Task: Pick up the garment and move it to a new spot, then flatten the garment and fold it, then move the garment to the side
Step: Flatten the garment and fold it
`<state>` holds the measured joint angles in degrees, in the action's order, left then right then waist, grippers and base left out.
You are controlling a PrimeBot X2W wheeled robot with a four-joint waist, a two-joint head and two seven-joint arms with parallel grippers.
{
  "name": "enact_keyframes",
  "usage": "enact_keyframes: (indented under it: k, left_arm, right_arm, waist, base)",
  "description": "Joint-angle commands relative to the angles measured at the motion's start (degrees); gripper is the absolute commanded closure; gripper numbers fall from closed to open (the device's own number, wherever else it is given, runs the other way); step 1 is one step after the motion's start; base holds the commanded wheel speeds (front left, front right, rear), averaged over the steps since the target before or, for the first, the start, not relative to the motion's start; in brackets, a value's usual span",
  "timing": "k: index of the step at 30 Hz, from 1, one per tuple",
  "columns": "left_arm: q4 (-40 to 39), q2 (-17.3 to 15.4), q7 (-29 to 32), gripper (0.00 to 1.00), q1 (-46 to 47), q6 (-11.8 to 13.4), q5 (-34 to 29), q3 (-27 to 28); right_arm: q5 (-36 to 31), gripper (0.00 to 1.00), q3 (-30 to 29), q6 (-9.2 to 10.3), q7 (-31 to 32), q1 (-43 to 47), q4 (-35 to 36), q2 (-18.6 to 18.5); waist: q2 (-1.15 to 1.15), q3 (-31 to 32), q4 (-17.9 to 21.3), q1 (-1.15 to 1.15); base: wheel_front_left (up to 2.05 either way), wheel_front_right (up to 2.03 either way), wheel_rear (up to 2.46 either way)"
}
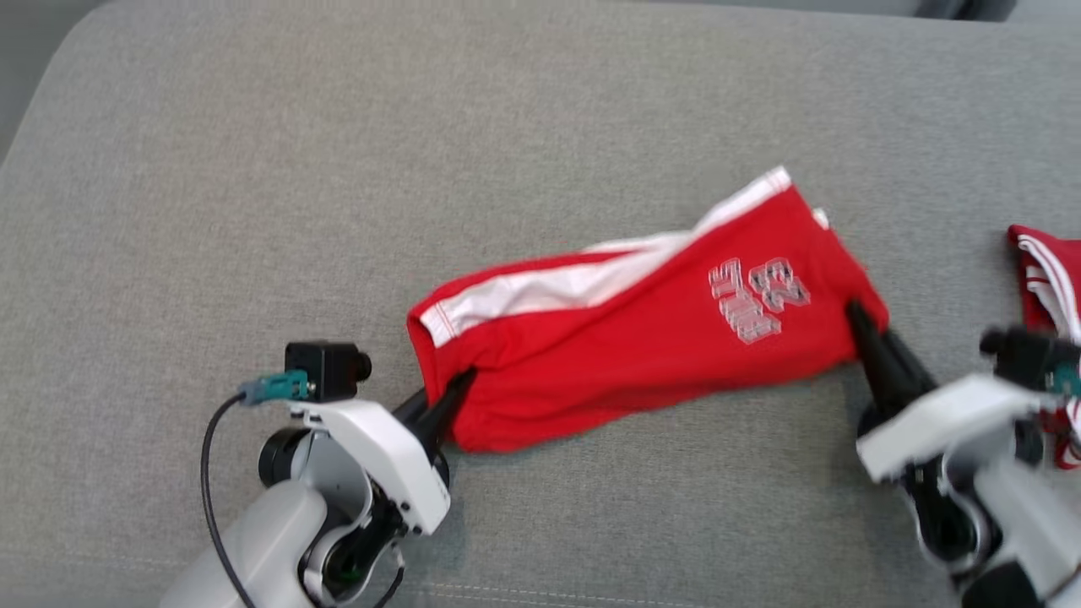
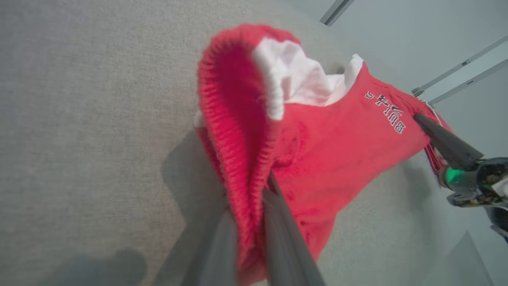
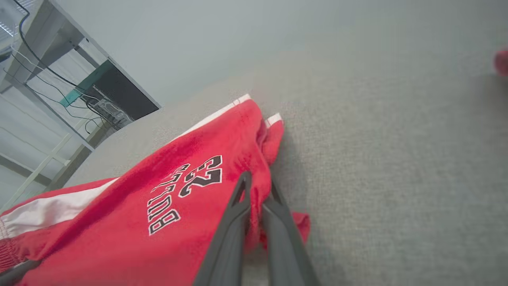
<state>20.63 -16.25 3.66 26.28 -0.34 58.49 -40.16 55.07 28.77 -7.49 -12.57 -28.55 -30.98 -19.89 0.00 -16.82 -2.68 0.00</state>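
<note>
The garment is a pair of red shorts with white side stripes and a printed number, stretched across the grey cushion. My left gripper is shut on its ribbed waistband at the left end; the left wrist view shows the waistband pinched between the fingers. My right gripper is shut on the leg hem at the right end; in the right wrist view the fingers clamp the red cloth beside the lettering. The cloth hangs slightly raised between both grips.
Another red and white garment lies at the cushion's right edge, behind my right wrist. Wide bare grey cushion spreads to the far side and left. Metal frames and cables stand beyond the cushion's far end.
</note>
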Motion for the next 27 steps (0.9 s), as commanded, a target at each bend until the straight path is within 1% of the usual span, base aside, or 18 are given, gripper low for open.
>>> enact_keyframes:
  k: [1,4,9,14,17,20,24,27]
  left_arm:
    - [-3.2,-2.4,0.3,1.00,-0.6,1.2,-0.7,1.9]
    - [-7.8,-4.7,1.8,1.00,-2.6,3.3,-1.1,1.7]
    - [-15.3,-8.1,4.0,1.00,-5.6,6.3,-1.2,1.8]
    - [-21.7,-10.7,5.8,1.00,-7.4,8.6,-2.0,1.4]
    - [-22.2,-11.0,5.9,1.00,-8.5,10.4,-2.4,1.3]
    - [-20.7,-10.5,5.4,1.00,-9.2,11.4,-2.1,1.5]
    - [-16.8,-9.0,3.8,1.00,-9.2,11.0,-1.4,2.1]
    - [-13.7,-7.9,2.2,1.00,-8.3,10.3,-1.5,2.4]
  right_arm:
    - [0.6,1.00,-1.0,0.00,-1.2,5.0,2.9,0.3]
    - [-0.5,1.00,-4.8,0.00,-1.8,12.3,7.0,2.1]
    - [-2.9,1.00,-10.9,0.00,-1.9,21.6,15.0,6.5]
    - [-8.2,1.00,-15.1,0.00,2.1,26.4,20.2,9.5]
    - [-11.4,1.00,-17.2,0.00,3.8,27.4,21.3,11.3]
    - [-14.9,1.00,-19.2,0.00,4.6,27.7,20.5,12.7]
    - [-18.4,1.00,-20.9,0.00,4.9,27.7,18.0,14.0]
    - [-19.4,1.00,-21.1,0.00,4.4,27.1,16.7,14.8]
  waist:
    - [0.00,1.3,1.1,0.00]
    - [0.00,2.5,2.4,0.00]
    - [0.00,3.7,4.6,0.00]
    - [0.00,4.3,6.0,0.00]
    - [0.00,4.3,6.5,0.00]
    - [0.00,4.2,6.6,0.00]
    - [0.00,4.2,6.6,0.00]
    - [0.00,4.0,6.5,0.00]
  base:
    - [0.00,0.00,0.00]
    - [0.00,0.00,0.00]
    - [0.00,0.00,0.00]
    - [0.00,0.00,0.00]
    - [0.00,0.00,0.00]
    - [0.00,0.00,0.00]
    - [0.00,0.00,0.00]
    - [0.00,0.00,0.00]
